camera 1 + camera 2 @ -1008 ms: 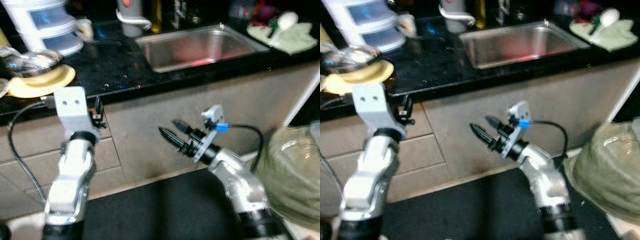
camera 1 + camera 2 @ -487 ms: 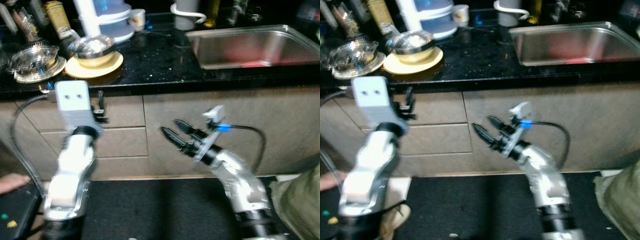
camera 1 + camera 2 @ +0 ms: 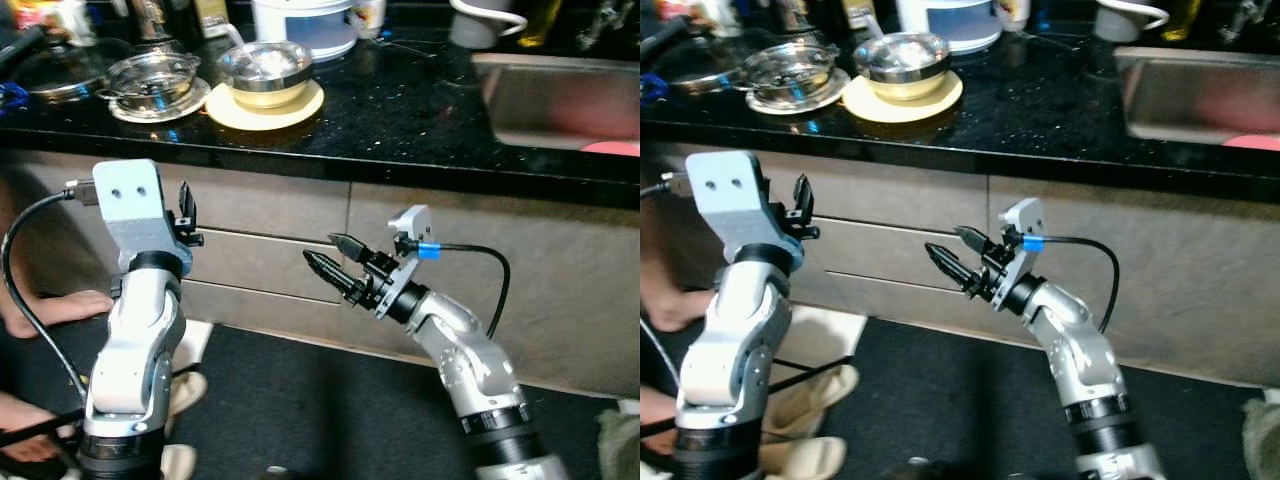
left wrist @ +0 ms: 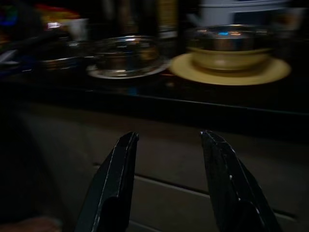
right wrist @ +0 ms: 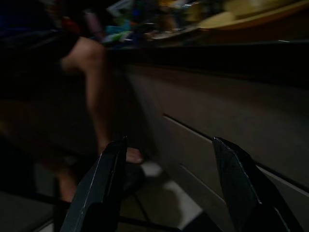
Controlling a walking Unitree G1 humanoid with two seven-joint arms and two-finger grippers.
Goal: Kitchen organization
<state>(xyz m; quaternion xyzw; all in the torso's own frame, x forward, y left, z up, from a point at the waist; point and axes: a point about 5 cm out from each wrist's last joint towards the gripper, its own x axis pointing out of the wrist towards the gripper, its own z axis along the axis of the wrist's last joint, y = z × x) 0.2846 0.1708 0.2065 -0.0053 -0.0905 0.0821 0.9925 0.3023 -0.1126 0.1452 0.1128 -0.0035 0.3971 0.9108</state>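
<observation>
We stand before a black speckled stone countertop (image 3: 400,110) with grey drawer fronts (image 3: 260,262) beneath it; we count two horizontal drawer seams on the front facing us. Both our arms are raised in front of those drawers, below the counter edge. Our left gripper (image 4: 166,164) points at the cabinet face just under the counter lip, its two black fingers (image 4: 113,183) spread moderately wide with nothing between them. Our right gripper (image 3: 330,258) is held out toward the drawer fronts and angled to our left, its two fingers (image 5: 104,193) also well apart and empty.

On the counter we count four pieces of dishware grouped together to our left: one shiny steel bowl (image 3: 265,68) sitting on one flat pale yellow plate (image 3: 266,103), and just beside them one clear glass bowl (image 3: 157,78) resting on its own small saucer. Behind the steel bowl stands one white and blue round container (image 3: 305,20). Further along to our right lies one stainless steel sink basin (image 3: 560,100), with something pink at its bottom. One white cup-like vessel (image 3: 1130,17) stands behind the sink's near corner.

Low on our left a person's bare leg and foot (image 5: 96,92) stand close to the cabinets, with pale slippers (image 3: 815,420) on the dark floor beside our left arm. The counter edge is beyond both grippers.
</observation>
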